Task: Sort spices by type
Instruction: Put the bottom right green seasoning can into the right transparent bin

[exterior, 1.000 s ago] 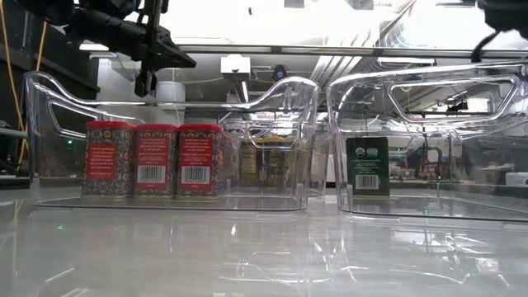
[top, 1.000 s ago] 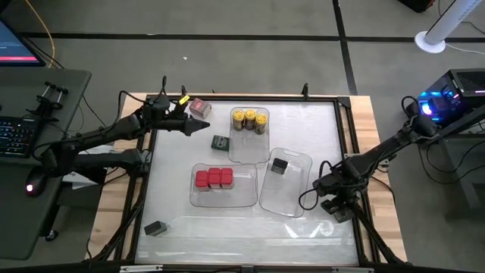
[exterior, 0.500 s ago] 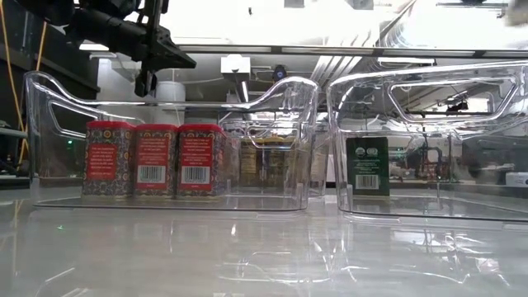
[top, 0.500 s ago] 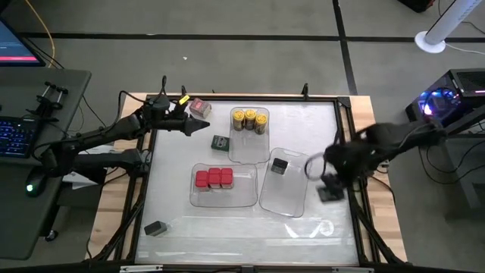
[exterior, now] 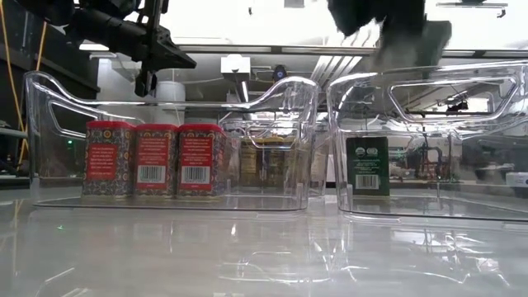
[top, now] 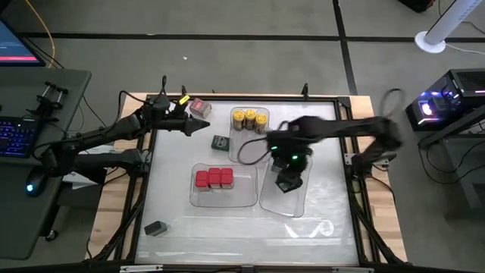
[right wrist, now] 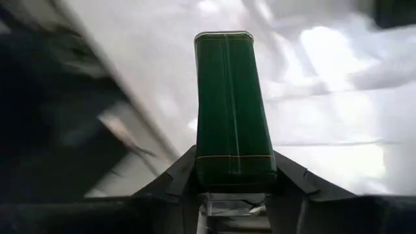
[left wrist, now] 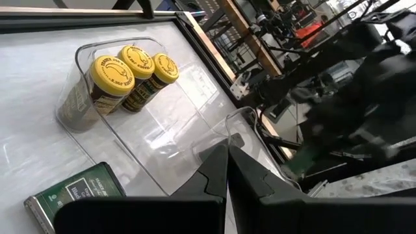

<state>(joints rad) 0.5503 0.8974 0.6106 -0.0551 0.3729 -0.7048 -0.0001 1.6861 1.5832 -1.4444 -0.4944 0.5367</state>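
My right gripper hangs over the right clear tray, shut on a dark green spice tin. In the low view it is a dark blur above that tray, where another green tin stands on its base. Three yellow-lidded jars stand in the far tray, and three red tins in the near-left tray. A green tin, a red tin and a grey tin lie loose on the table. My left gripper hovers shut at the far left. My right gripper pinches one end of the green tin between its two fingers, one on each long side. The fingers slant down from above and lie along the tin, which sticks out past the fingertips. The tin is lifted clear of the tray and table.
The three clear trays crowd the table's middle. Open white tabletop runs along the near edge, with crinkled clear film at the near right. A desk with a keyboard stands off the left side.
My right gripper has swung from the table's right edge toward the left and upward, rolling as it went. It has carried the green tin to above the right tray.
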